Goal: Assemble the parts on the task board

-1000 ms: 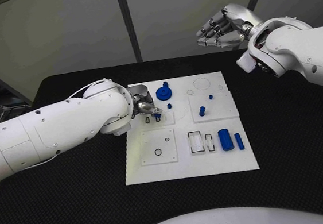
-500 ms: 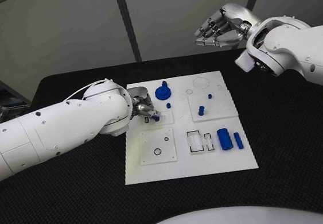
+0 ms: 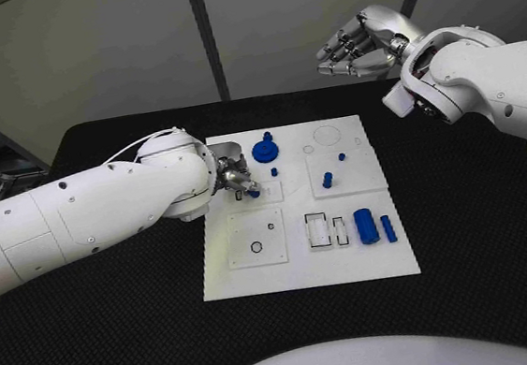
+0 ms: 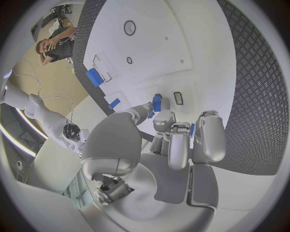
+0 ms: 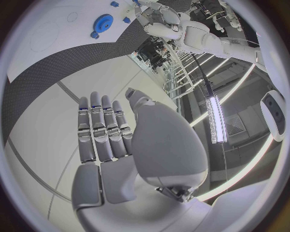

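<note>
Left hand [image 3: 238,180]: low over the far left of the task board [image 3: 309,270], fingertips pinching a small blue peg [image 4: 156,102] just beside a little rectangular slot [image 4: 178,98].
Right hand [image 3: 357,45]: raised beyond the table's far edge, fingers apart and loosely curled, holding nothing.
Risk: the peg could tilt or slip from so slight a pinch, miss the slot and roll across the board.
Risk, nearby: the fingers may brush the blue gear [image 3: 267,151] just beyond.
Hidden: in the head view the hand covers the peg's tip; whether it has entered a slot, cannot tell.
</note>
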{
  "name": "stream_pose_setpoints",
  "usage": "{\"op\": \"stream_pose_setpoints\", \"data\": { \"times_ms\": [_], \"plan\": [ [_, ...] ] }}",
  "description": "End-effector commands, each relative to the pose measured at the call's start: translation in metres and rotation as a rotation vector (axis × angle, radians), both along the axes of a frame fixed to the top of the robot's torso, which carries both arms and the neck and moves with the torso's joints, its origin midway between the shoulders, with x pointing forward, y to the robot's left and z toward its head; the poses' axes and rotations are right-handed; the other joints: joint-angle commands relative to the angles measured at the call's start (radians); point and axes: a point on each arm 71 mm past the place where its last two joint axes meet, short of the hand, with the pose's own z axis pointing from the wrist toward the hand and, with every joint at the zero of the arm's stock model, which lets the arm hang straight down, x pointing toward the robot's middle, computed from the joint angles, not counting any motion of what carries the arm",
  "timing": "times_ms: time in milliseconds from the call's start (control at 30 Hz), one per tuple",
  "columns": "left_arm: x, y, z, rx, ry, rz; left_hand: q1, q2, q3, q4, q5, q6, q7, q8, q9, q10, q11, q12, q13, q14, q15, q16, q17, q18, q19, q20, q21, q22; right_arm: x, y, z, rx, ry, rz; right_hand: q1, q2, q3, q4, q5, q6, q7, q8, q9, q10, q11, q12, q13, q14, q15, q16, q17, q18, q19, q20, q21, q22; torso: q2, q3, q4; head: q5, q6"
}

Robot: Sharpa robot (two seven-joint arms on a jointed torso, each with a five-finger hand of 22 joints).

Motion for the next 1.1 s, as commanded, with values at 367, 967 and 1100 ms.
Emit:
{"op": "stream_pose_setpoints", "data": {
  "times_ms": [367, 967, 1100],
  "plan": [
    [-0.0007, 0.0011, -0.0048, 0.043, 0.051, -0.023, -0.028, 0.011, 0.113, -0.098, 0.002, -0.003, -0.006, 0.014, 0.014, 0.01, -0.002, 0.007, 0.009, 0.1, -0.007, 0.001, 0.25, -0.005, 0.011, 0.0, 0.006, 0.007, -0.0002, 0.0009, 0.0015, -0.004, -0.002, 0.011, -0.008, 0.004, -0.001, -0.004, 0.004, 0.0, 0.005, -0.004, 0.001, -0.005, 0.001, -0.004, 0.0, -0.008, 0.0, -0.002, -0.002, 0.006, -0.001, 0.009, -0.007, -0.001, 0.001, -0.0004, 0.0, 0.0, -0.003],
    [0.0018, 0.002, -0.0098, 0.035, 0.132, -0.019, -0.151, 0.018, 0.131, -0.063, 0.008, 0.019, -0.017, 0.021, 0.032, 0.023, -0.01, 0.026, 0.029, 0.101, -0.013, 0.001, 0.25, -0.008, 0.021, -0.006, 0.013, 0.024, -0.0005, 0.0011, 0.0013, -0.024, -0.009, 0.014, -0.014, 0.008, 0.003, -0.015, 0.049, -0.001, 0.006, -0.01, 0.001, -0.013, 0.003, -0.003, 0.0, -0.014, 0.002, -0.001, -0.015, 0.006, 0.002, 0.012, -0.024, 0.0, 0.0, 0.0, 0.0004, -0.002, -0.006],
    [0.0024, 0.0011, -0.0098, 0.028, 0.134, -0.015, -0.188, 0.018, 0.14, -0.055, 0.008, 0.026, -0.019, 0.019, 0.034, 0.026, -0.012, 0.031, 0.034, 0.101, -0.014, 0.001, 0.25, -0.009, 0.024, -0.007, 0.015, 0.03, -0.0003, 0.0011, 0.0012, -0.024, -0.009, 0.014, -0.015, 0.008, 0.003, -0.016, 0.053, -0.001, 0.006, -0.011, 0.001, -0.013, 0.003, -0.002, 0.0, -0.014, 0.002, 0.0, -0.016, 0.006, 0.002, 0.012, -0.026, 0.0, 0.0, -0.0003, 0.0007, -0.002, -0.006]
  ]
}}
